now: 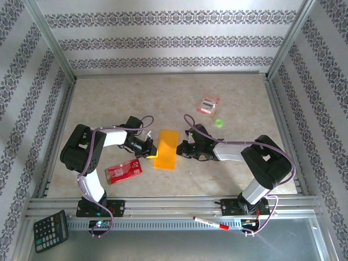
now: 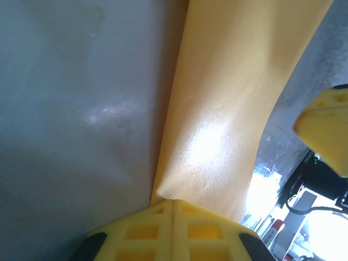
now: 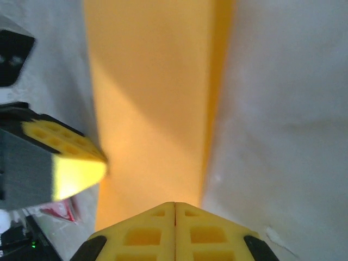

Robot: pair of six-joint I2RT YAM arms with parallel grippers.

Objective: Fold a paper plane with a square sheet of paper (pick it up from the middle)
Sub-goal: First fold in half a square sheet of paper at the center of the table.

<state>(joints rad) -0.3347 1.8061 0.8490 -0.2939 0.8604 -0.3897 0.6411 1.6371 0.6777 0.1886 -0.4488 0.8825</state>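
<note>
Square sheet of paper (image 1: 166,149), doubled into a narrow rectangle, is being held mid-tabletop, nearer the near edge. Left claw (image 1: 150,148) is clamping shut on a long side, probably steadying it for the next crease; right claw is shut and empty above the opposite side. Print on the red packet (image 1: 123,171) is showing too small to read.

From above, the light is bright and even, a little washed out. My arms throw only faint, soft shadows on the pale worktop (image 1: 109,103). In my left wrist camera a white patch of glare sits on the sheet of paper (image 2: 209,144), and the lower right corner is blown out. In my right wrist camera the sheet is blurred, deeper orange at the top and paler lower down, and my right tool (image 3: 174,206) looks soft-edged.
</note>
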